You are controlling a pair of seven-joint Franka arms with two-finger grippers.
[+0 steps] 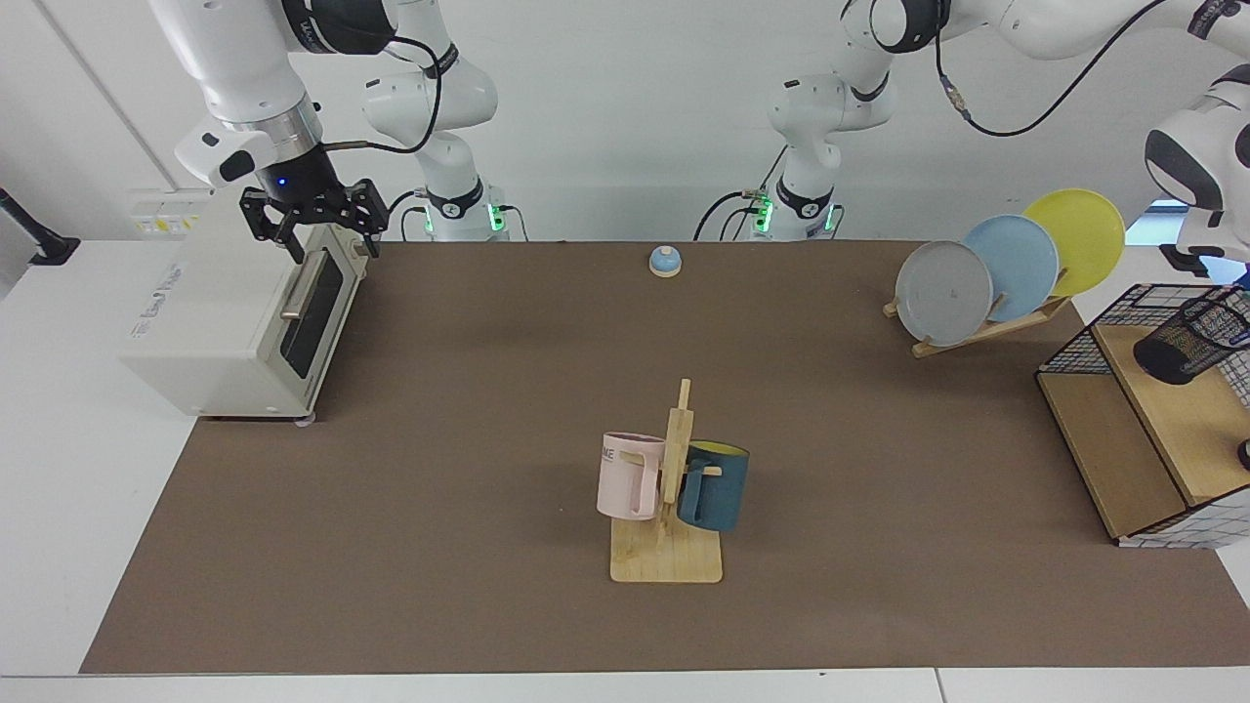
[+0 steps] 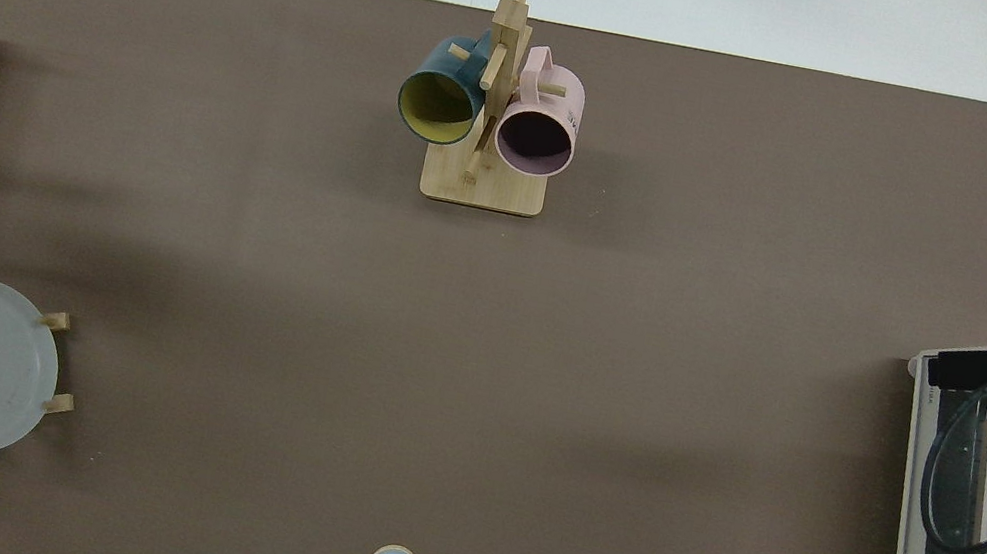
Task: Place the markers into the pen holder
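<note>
While the right gripper [image 1: 311, 227] is hanging with its fingers spread and empty over the top front edge of the toaster oven [image 1: 234, 322] at the far side of the facing view, the right arm is waiting there, well apart from anything the task concerns. Moving across, the mug tree [image 1: 667, 508] with its pink and dark blue mugs, the small blue bell [image 1: 665, 261] and the plate rack [image 1: 1006, 268] are all lying between that gripper and the goal. Further along, the pen holder [image 1: 1189, 339] is sitting tilted on the upper wooden shelf of the wire-grid basket frame [image 1: 1143, 410], its closed base turned toward the camera. Above it the left arm is reaching out past the picture's edge, so its gripper is not showing, and no marker is showing in either view. Judging by position alone, the left arm is much the nearer to the holder.
</note>
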